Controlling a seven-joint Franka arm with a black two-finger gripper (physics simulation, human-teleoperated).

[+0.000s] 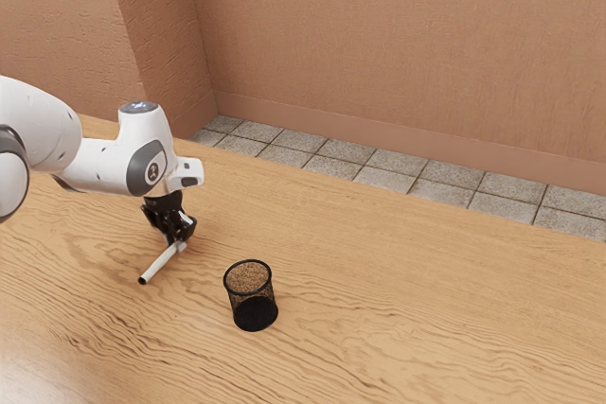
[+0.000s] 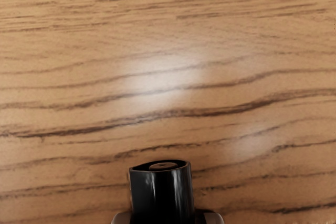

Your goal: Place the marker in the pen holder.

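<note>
In the exterior view my gripper (image 1: 179, 237) is low over the table, to the left of the pen holder. It is shut on the marker (image 1: 159, 264), a white stick with a black end that slants out from the fingertips toward the exterior view's lower left. The wrist view has the marker's black end (image 2: 161, 195) large, with the gripper (image 2: 167, 217) holding it from both sides. A black mesh pen holder (image 1: 252, 314) stands upright on the table, apart from the marker.
The wooden table (image 1: 407, 309) stretches past the pen holder toward the exterior view's right. Beyond its far edge lie grey floor tiles (image 1: 379, 180) and a reddish-brown wall (image 1: 407, 44).
</note>
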